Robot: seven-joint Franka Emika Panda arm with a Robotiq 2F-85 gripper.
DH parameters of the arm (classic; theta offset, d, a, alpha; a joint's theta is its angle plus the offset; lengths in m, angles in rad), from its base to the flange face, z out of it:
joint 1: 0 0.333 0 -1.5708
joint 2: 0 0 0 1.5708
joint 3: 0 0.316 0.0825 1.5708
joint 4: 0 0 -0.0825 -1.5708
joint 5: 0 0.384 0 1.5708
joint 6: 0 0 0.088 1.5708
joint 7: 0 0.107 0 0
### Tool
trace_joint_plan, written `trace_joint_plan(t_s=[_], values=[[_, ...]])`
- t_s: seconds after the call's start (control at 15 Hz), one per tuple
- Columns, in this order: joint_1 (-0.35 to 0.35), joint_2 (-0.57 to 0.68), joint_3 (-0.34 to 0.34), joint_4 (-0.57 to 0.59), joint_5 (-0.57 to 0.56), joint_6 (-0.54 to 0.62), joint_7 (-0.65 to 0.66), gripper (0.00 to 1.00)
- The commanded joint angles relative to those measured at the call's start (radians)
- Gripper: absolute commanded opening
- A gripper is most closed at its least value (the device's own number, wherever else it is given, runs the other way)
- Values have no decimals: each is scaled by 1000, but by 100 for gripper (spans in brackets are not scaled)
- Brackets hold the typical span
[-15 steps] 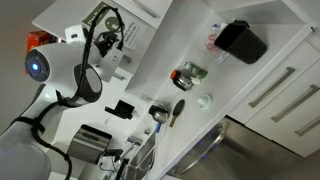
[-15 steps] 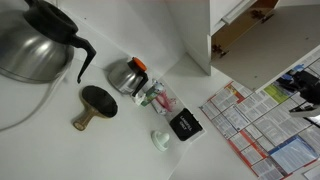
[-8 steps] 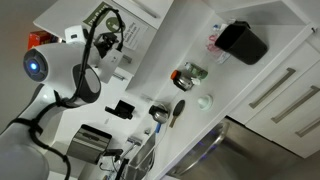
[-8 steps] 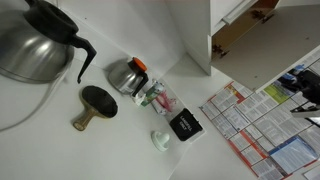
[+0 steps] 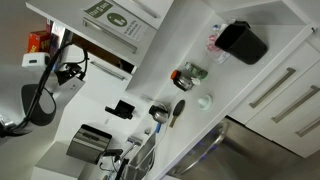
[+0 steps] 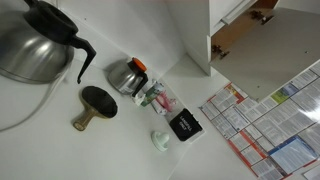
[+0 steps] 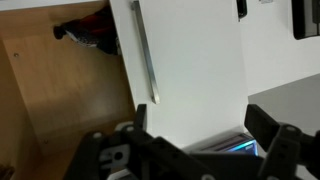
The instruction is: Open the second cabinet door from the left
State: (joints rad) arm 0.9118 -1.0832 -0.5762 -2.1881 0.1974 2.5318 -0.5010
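Note:
The second cabinet door from the left [image 7: 195, 70] is flat and white with a slim silver bar handle [image 7: 146, 60]. It stands swung open, and the bare wooden cabinet inside [image 7: 60, 95] shows beside it. In an exterior view its poster with a green header [image 5: 112, 18] shows above the open cabinet [image 5: 95, 52]. My gripper [image 7: 200, 135] is open and empty. Its two dark fingers are spread wide, a little back from the door's face and touching nothing. In an exterior view the gripper [image 5: 68, 72] hangs by the cabinet opening.
A white counter [image 6: 120, 150] carries a steel kettle [image 6: 30, 45], a coffee pot [image 6: 125, 75], a wooden-handled tool [image 6: 95, 105], a black box [image 6: 183, 125] and a small white cup [image 6: 160, 140]. A panel covered in printed sheets [image 6: 265, 120] lies at the right. White drawer fronts [image 5: 285, 90] flank the counter.
My arm has pulled back from the door, uncovering the poster in one exterior view. The gripper has left the right edge of the other exterior view.

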Motion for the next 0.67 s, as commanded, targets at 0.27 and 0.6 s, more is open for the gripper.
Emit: trace_joint_plan(t_s=[0.27, 0.6], values=[[-226, 74, 175, -123, -33, 299, 69, 100], [-465, 142, 314, -200, -120, 424, 159, 100]])
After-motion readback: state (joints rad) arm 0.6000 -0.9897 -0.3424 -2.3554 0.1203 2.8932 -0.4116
